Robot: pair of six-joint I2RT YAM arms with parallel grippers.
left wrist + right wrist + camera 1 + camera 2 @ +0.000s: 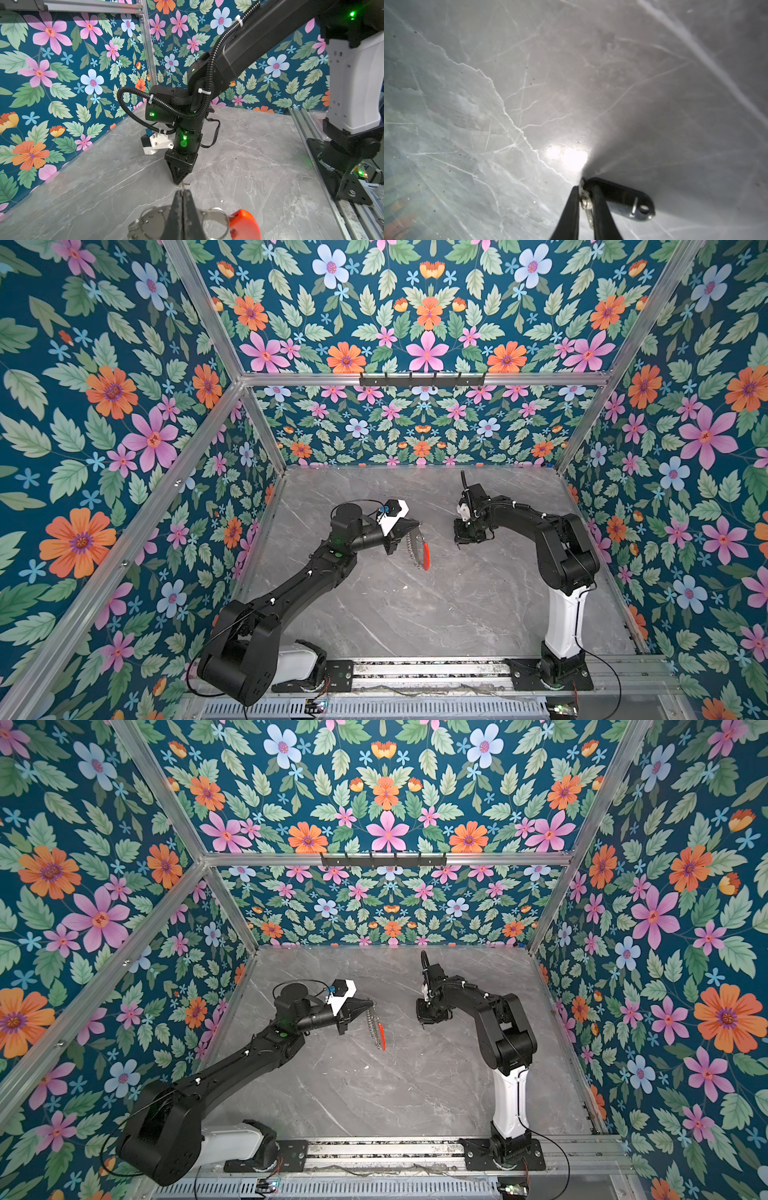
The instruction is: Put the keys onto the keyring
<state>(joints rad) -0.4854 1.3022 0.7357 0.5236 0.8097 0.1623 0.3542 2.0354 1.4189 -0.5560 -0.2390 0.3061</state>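
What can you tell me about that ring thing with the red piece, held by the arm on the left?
The keyring is a long wire loop, seen edge-on in both top views: one side strung with many small silver rings, the other a bright red, plastic-looking curved segment. The shut left gripper pinches its upper end, and it seems to hang from there over the grey marbled table. Whether its lower end touches the table cannot be told.

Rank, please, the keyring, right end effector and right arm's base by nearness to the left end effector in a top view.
1. keyring: held by the left end effector.
2. right end effector: across the middle, closed on the key fob.
3. right arm's base: front right rail.
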